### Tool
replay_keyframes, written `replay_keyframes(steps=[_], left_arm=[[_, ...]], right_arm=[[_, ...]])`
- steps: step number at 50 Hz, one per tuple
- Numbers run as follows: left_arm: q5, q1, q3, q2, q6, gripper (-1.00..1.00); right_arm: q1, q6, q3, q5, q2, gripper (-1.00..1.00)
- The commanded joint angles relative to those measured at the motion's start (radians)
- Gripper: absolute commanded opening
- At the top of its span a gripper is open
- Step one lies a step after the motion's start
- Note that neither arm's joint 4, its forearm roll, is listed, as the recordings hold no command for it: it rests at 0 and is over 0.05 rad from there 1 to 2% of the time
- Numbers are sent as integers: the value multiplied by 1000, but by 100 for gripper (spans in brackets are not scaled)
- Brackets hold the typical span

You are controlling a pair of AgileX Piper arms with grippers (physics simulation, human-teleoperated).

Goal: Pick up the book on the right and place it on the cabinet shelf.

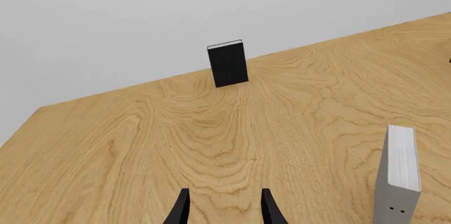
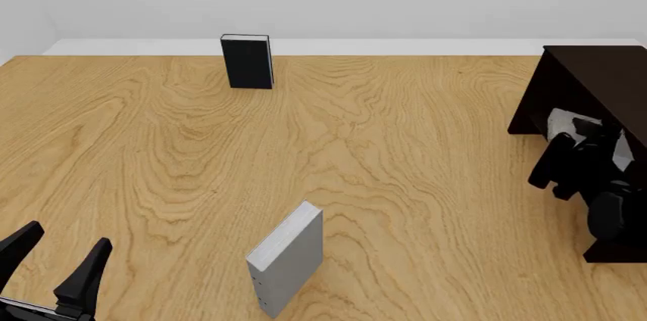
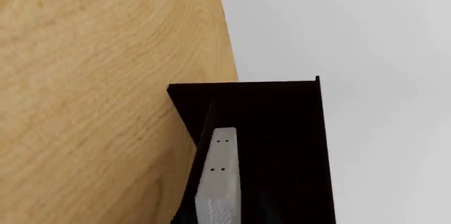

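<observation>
book [image 3: 217, 182] inside cabinet shelf [image 3: 282, 129], far right

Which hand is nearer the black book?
Left. The left hand sits at the table's near left corner, the black book far ahead; the right hand is at the cabinet, farther away.

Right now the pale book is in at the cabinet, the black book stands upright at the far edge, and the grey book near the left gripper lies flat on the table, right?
Not quite: the grey book stands upright on the table, as the front view shows. The pale book is in at the cabinet, and the black book stands upright at the far edge.
</observation>
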Motion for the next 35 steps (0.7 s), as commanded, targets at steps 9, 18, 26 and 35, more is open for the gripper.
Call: replay_keyframes(steps=[9, 18, 26, 35], left_arm=[[-1, -3, 0, 0, -1, 100], [0, -4, 0, 0, -1, 100], [2, -4, 0, 0, 0, 100], [2, -4, 0, 0, 0, 100]], right_arm=[[18, 46, 8, 38, 12, 100], [31, 56, 14, 31, 14, 100], [42, 53, 23, 21, 17, 100], [79, 65, 8, 38, 4, 100]])
